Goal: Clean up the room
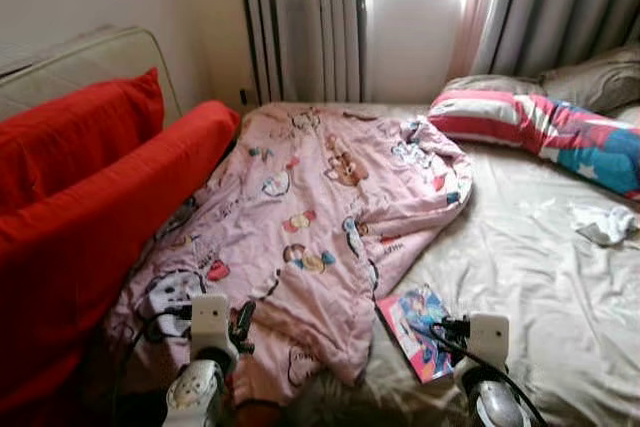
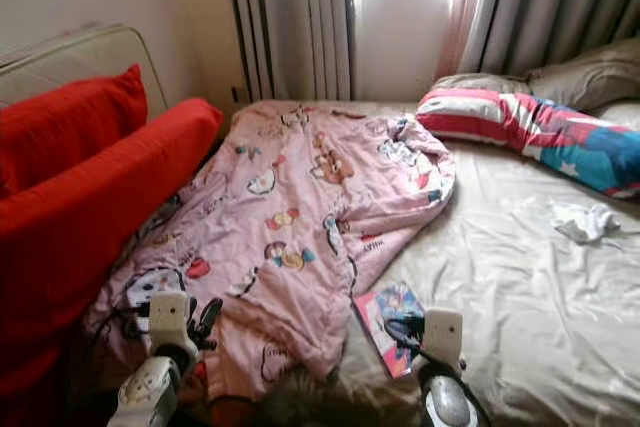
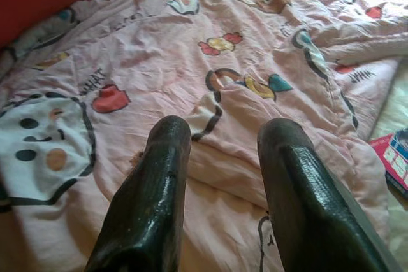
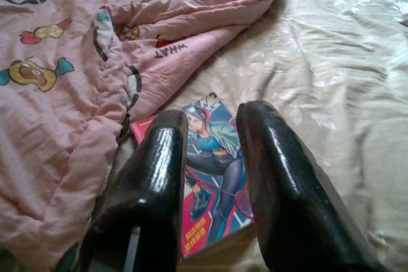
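Right gripper (image 4: 210, 125) above book (image 1: 418, 329), spine bedfoot-to-headboard.

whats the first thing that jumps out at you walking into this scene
A rumpled pink cartoon-print quilt sprawls across the left half of the beige-sheeted bed, beside a bright red cushioned sofa on the robot's left. A colourful comic-style book lies on the sheet at the quilt's edge, with the open right gripper poised just above it. The open left gripper hangs over the quilt.
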Available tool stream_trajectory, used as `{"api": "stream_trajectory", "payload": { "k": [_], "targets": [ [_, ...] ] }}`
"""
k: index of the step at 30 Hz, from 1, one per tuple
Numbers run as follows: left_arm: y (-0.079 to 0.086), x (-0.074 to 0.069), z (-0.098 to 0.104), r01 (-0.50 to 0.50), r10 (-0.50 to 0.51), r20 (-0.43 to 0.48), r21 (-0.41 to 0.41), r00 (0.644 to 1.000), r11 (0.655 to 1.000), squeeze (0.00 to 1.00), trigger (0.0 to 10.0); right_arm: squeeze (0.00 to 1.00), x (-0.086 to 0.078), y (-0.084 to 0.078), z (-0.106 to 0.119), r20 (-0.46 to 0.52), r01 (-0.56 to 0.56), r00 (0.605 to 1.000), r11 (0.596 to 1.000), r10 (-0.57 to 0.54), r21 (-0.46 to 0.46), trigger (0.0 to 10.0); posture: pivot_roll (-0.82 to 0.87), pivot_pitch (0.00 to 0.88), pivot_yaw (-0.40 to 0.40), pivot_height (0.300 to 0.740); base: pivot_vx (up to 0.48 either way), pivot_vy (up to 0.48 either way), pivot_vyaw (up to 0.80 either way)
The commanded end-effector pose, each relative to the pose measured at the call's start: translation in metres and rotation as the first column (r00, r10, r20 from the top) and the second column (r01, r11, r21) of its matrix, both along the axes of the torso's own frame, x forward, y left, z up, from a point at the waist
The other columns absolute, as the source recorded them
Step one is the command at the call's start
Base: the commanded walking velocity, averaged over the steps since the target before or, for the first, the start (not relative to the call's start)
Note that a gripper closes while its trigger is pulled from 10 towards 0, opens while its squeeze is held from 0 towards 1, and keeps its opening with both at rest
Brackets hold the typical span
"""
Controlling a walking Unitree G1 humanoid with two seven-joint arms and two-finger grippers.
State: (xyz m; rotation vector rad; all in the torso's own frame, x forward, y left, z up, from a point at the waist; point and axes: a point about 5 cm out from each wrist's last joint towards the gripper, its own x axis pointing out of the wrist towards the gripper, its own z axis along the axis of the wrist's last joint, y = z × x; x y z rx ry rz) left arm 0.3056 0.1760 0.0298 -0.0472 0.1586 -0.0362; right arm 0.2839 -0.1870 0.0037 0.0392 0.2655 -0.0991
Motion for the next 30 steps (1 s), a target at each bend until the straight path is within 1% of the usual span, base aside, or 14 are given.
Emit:
{"api": "stream_trajectory", "payload": {
  "k": [1, 2, 6, 15, 24, 30],
  "targets": [
    [0.0017, 0.0018, 0.0016, -0.012, 0.012, -0.001, -0.005, 1.0, 1.0, 0.0, 10.0, 0.0, -0.0002, 0.0025, -0.0014, -0.011, -0.009, 1.0, 1.0, 0.009, 0.007, 10.0, -0.08, 0.0, 0.035, 0.624, 0.0, 0.0, 0.0],
    [0.0016, 0.0021, 0.0018, -0.012, 0.012, -0.001, -0.004, 1.0, 1.0, 0.0, 10.0, 0.0, -0.0007, 0.0018, -0.002, -0.016, -0.009, 1.0, 1.0, 0.009, 0.008, 10.0, -0.09, 0.0, 0.036, 0.616, 0.0, 0.0, 0.0],
    [0.0021, 0.0027, 0.0021, -0.014, 0.014, -0.003, -0.003, 1.0, 1.0, 0.0, 10.0, 0.0, -0.0009, 0.0014, -0.0009, 0.002, -0.004, 1.0, 1.0, 0.004, 0.02, 10.0, -0.08, 0.0, 0.036, 0.616, 0.0, 0.0, 0.0],
    [0.0069, 0.0025, 0.0017, -0.017, 0.017, -0.01, -0.002, 1.0, 1.0, 0.0, 10.0, 0.0, -0.0011, 0.0012, -0.0016, -0.005, -0.014, 1.0, 1.0, 0.014, 0.021, 10.0, -0.08, 0.0, 0.039, 0.616, 0.0, 0.0, 0.0],
    [0.0102, 0.0013, -0.0012, -0.013, 0.013, -0.034, -0.01, 0.999, 1.0, 0.0, 10.0, 0.0, -0.002, 0.0025, -0.0025, -0.006, -0.023, 1.0, 0.999, 0.023, 0.027, 10.0, -0.08, 0.0, 0.039, 0.616, 0.0, 0.0, 0.0],
    [0.0096, 0.0026, 0.0006, -0.005, 0.005, -0.026, -0.013, 1.0, 1.0, 0.0, 10.0, 0.0, -0.0038, 0.002, -0.0054, -0.029, -0.023, 0.999, 0.999, 0.024, 0.032, 10.0, -0.08, 0.0, 0.04, 0.616, 0.0, 0.0, 0.0]
  ]
}}
